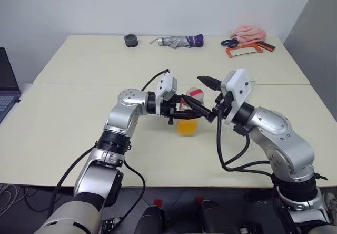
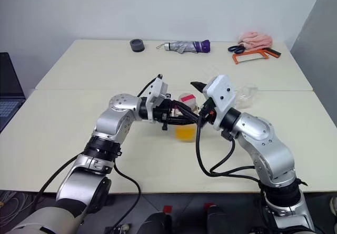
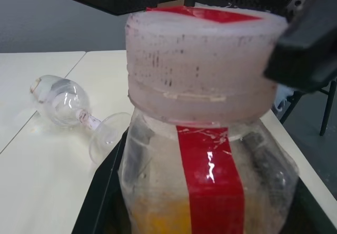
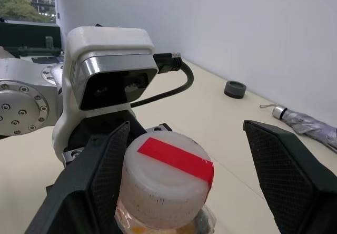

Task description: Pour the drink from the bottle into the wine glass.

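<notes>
The bottle (image 1: 188,119) is held upright above the table's middle, with orange-yellow drink (image 1: 187,127) in its lower part and a red strip down its side. My left gripper (image 1: 184,111) comes in level from the left and is shut on the bottle's body. The red-and-white cap (image 4: 166,184) is on the neck. My right gripper (image 4: 184,126) is open with its fingers on either side of the cap: one finger (image 4: 108,163) is close against it and the other stands well clear. The wine glass (image 2: 246,95) lies on its side on the table behind my right wrist, also seen as the wine glass (image 3: 71,105).
Along the far edge of the table (image 1: 79,86) lie a black round object (image 1: 131,40), a folded grey-and-purple umbrella (image 1: 179,41), scissors (image 1: 229,42), an orange-framed saw (image 1: 245,48) and a pink cloth (image 1: 248,32). A laptop (image 1: 6,86) sits off the left side.
</notes>
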`<state>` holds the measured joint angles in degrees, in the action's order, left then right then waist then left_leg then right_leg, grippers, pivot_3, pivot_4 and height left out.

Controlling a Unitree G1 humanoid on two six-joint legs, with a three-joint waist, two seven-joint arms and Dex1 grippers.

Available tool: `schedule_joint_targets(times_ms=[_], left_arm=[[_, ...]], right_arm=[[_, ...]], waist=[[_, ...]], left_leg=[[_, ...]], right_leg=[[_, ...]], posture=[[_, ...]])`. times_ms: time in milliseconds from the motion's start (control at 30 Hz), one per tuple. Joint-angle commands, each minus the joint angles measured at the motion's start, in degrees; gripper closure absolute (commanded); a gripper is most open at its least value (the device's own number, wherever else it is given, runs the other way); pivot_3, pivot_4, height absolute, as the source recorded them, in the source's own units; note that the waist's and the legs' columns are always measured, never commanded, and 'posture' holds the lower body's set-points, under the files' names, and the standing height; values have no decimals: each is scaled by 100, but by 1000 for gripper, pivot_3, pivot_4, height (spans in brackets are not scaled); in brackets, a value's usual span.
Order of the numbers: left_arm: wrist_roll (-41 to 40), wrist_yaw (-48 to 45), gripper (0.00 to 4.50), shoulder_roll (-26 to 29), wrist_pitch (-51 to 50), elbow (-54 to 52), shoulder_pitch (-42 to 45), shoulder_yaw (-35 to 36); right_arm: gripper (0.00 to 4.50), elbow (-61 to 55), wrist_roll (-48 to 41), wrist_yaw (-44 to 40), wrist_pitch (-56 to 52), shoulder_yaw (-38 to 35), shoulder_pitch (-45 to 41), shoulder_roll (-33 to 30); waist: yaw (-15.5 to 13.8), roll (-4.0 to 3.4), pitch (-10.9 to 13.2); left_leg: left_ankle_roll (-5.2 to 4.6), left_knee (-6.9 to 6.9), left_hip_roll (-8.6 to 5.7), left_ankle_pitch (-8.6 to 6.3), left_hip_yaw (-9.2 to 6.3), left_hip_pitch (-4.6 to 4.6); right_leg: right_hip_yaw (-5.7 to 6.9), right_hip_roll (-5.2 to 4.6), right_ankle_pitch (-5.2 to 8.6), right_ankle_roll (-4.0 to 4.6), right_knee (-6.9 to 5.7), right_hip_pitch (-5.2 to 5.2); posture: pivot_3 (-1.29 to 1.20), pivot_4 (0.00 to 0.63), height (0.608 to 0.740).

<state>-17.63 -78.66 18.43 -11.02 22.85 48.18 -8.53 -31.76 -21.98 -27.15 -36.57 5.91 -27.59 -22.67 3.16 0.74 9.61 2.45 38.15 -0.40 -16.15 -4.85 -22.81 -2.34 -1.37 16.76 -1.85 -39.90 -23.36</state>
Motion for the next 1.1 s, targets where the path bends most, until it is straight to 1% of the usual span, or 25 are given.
schedule_joint_targets(times_ms=[33, 767, 900, 1100], left_arm=[[-123, -49, 2713, 35, 102, -87, 115, 117], [-107, -42, 2739, 28, 241, 119, 193, 124], [-102, -31, 2763, 26, 264, 136, 197, 130], [-107, -29, 2785, 33, 269, 119, 204, 145]], right_arm=[[833, -187, -36, 155, -64, -500, 88, -160], [833, -504, -457, 106, -333, -743, 388, -555], [833, -628, -671, -9, -439, -791, 471, -661], [833, -915, -1385, -278, -696, -1021, 512, -811]], waist=[[0, 0, 0], [1, 0, 0], [-1, 0, 0], [0, 0, 0]], left_leg=[[0, 0, 0, 0, 0, 0], [-1, 0, -2, -1, 1, 0], [-1, 0, -2, -1, 1, 0], [-2, -1, -2, -1, 2, 0]], right_leg=[[0, 0, 0, 0, 0, 0], [0, 2, 0, 0, 0, 0], [0, 2, 0, 0, 1, 1], [0, 2, 0, 0, 0, 1]], posture=[[0, 150, 740], [0, 150, 740], [0, 150, 740], [0, 150, 740]])
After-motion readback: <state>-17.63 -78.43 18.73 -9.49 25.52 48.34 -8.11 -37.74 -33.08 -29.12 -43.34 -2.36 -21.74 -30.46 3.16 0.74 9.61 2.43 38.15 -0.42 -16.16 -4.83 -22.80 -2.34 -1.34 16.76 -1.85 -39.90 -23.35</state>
